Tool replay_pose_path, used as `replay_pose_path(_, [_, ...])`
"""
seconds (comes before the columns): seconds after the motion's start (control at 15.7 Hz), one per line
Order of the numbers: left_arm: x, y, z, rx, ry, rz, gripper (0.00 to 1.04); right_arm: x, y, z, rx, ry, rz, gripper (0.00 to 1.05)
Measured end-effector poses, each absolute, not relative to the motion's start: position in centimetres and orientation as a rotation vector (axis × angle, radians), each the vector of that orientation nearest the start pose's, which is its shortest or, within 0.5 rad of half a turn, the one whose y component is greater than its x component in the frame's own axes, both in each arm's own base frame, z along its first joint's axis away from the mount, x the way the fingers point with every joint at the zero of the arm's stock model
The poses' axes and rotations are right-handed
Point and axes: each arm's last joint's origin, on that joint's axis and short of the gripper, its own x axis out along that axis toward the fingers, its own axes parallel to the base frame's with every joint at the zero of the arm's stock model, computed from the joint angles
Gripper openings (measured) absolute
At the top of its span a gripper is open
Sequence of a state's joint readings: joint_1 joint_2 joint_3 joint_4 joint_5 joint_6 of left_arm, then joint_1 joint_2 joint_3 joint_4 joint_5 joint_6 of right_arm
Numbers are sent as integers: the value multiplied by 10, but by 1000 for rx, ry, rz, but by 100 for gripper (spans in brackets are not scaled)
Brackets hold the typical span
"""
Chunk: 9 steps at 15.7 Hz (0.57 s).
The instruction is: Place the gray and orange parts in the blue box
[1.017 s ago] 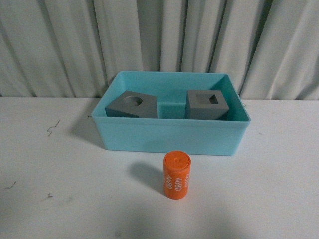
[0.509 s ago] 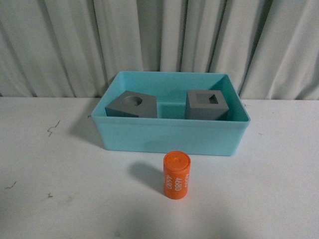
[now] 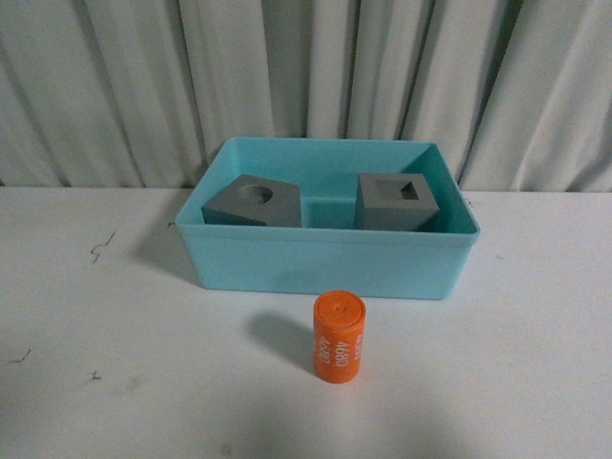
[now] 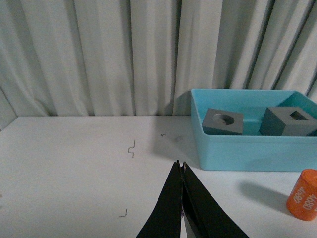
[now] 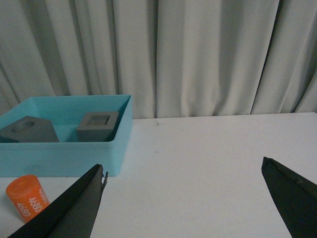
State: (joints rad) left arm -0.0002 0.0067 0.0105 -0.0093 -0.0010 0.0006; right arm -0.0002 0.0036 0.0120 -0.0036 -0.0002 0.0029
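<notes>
Orange cylinder (image 3: 338, 338) is still standing just before the blue box (image 3: 325, 260), which is holding both gray cubes (image 3: 253, 201); nothing has moved. Left gripper (image 4: 179, 163) is pressed together, right gripper (image 5: 183, 167) spread wide.

Front view angled down, low wrist views, all share blue box (image 3: 325, 263)

A light turquoise box (image 3: 325, 260) with a rimmed edge sits with its open top up. Inside it lie two matte gray cubes, well apart. The cube with a round recess (image 3: 253, 202) is at the left end, tilted. The cube with a square recess (image 3: 397, 203) is at the right end, recess facing up. A smaller orange cylinder (image 3: 338, 338) stands upright outside the box, near the middle of its front wall but not touching it. White digits reading 4680 run along its side.
</notes>
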Motion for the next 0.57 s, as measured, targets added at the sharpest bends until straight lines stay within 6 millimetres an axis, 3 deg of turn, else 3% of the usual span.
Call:
replay_pose_path(0.19, [97, 0, 166, 0, -1, 0, 3, 97, 0, 167, 3, -5, 0, 98])
replay_pose_path(0.57, [97, 0, 166, 0, -1, 0, 58, 97, 0, 167, 3, -5, 0, 98])
